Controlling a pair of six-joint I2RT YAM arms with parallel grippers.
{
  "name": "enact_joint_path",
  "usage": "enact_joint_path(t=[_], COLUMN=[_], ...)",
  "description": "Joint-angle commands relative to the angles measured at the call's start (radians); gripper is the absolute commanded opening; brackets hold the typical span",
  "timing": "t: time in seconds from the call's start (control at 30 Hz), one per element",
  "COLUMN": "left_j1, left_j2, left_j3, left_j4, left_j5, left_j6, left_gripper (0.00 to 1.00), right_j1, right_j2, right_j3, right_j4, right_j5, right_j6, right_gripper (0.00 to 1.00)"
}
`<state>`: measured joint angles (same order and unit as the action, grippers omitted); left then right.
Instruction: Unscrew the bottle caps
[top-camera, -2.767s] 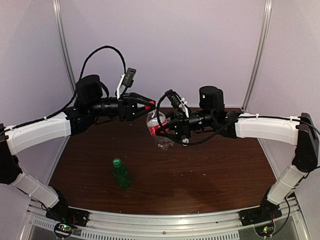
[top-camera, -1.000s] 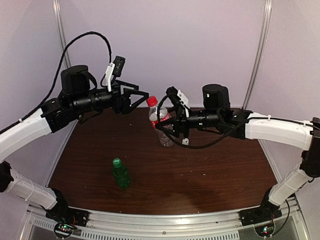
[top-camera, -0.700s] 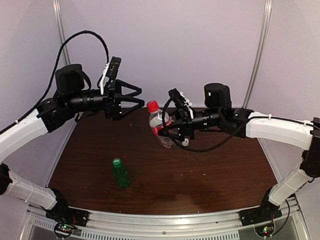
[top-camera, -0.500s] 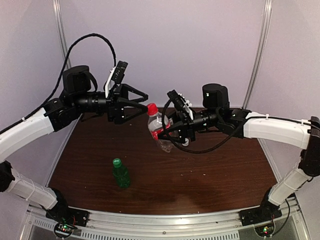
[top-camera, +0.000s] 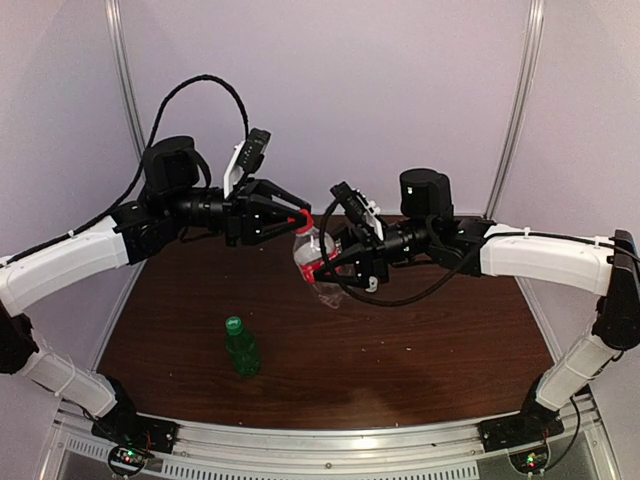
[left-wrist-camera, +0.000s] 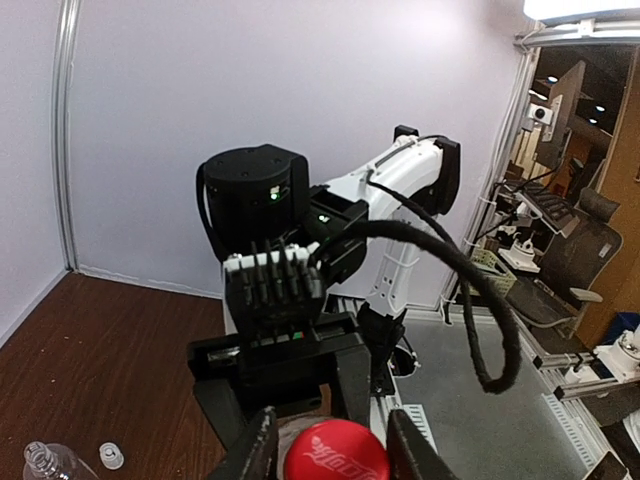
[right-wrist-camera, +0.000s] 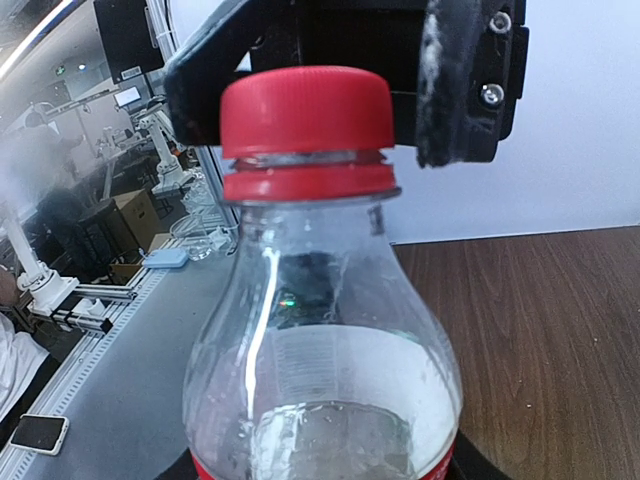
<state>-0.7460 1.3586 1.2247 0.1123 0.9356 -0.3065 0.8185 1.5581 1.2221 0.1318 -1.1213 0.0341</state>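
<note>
My right gripper (top-camera: 336, 264) is shut on the clear bottle with the red label (top-camera: 316, 262) and holds it tilted above the table. Its red cap (top-camera: 301, 219) is on. My left gripper (top-camera: 300, 218) is closing around that cap; in the left wrist view the fingers (left-wrist-camera: 258, 452) flank the red cap (left-wrist-camera: 335, 454), not yet gripping it. The right wrist view shows the cap (right-wrist-camera: 305, 112) on the bottle (right-wrist-camera: 325, 350), which my right gripper (right-wrist-camera: 325, 472) holds low down. The green bottle (top-camera: 242, 350) stands capped (top-camera: 233, 324) at front left.
In the left wrist view an uncapped clear bottle (left-wrist-camera: 45, 460) and a loose white cap (left-wrist-camera: 110, 455) lie on the brown table (left-wrist-camera: 90, 350). The right arm's black wrist (left-wrist-camera: 250, 200) is close in front of the left gripper. White walls stand behind.
My left gripper, earlier on the cap, drew back open, turned about its axis, then came back and is closing on the red cap. My right gripper kept holding the bottle and tilted it slightly.
</note>
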Motion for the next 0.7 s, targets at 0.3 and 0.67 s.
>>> enact_joint_path(t=[0.3,0.67], left_j1=[-0.054,-0.125], left_j2=[-0.011,0.01], left_j3=[-0.02,0.017], left_j4=[0.019,-0.106], left_j5=[-0.317,-0.842], left_j6=[-0.108,-0.225], left_gripper=[0.02,0.07], right_j1=[-0.001,0.011], right_j2=[-0.008,-0.008], right_j3=[0.01,-0.018], right_j4=[-0.031,-0.005], right_j5=[0.285,0.634], right_j6=[-0.052,-0.048], right_gripper=[0.33,0.33])
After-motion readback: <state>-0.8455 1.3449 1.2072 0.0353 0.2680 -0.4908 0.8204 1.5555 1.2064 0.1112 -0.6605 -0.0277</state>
